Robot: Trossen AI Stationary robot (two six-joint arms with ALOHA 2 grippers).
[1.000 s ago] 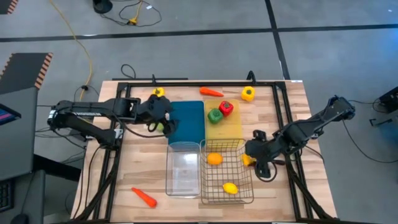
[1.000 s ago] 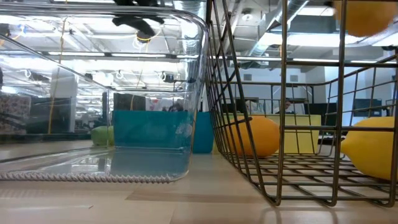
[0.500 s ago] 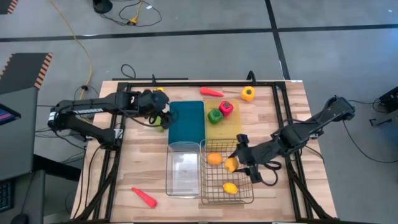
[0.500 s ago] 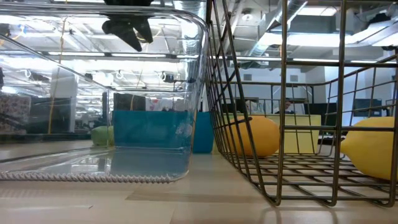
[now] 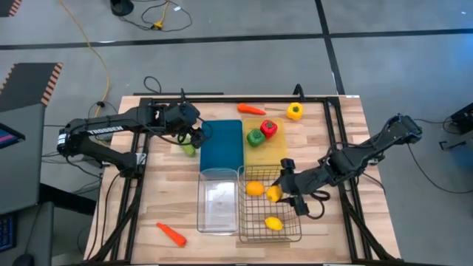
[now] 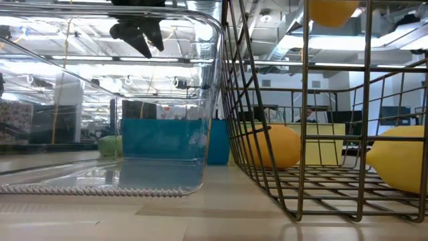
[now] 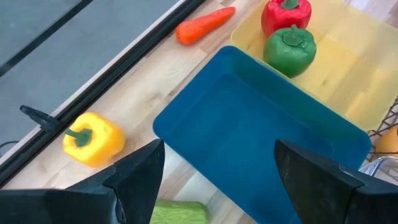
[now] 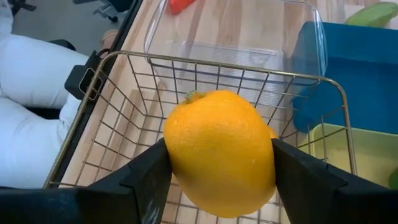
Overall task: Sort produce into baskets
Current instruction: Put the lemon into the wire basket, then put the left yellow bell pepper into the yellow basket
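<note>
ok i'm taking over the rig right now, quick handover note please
Right gripper: fingers shut on an orange, held above the wire basket.
Left gripper: open, empty, above a cucumber lying on the table beside the blue tray.
Done: one orange and a lemon lie in the wire basket; a red pepper and green pepper sit on the yellow tray.
Blue tray and clear bin hold nothing.
Left: release the held orange; sort the cucumber, two carrots and two yellow peppers.
</note>
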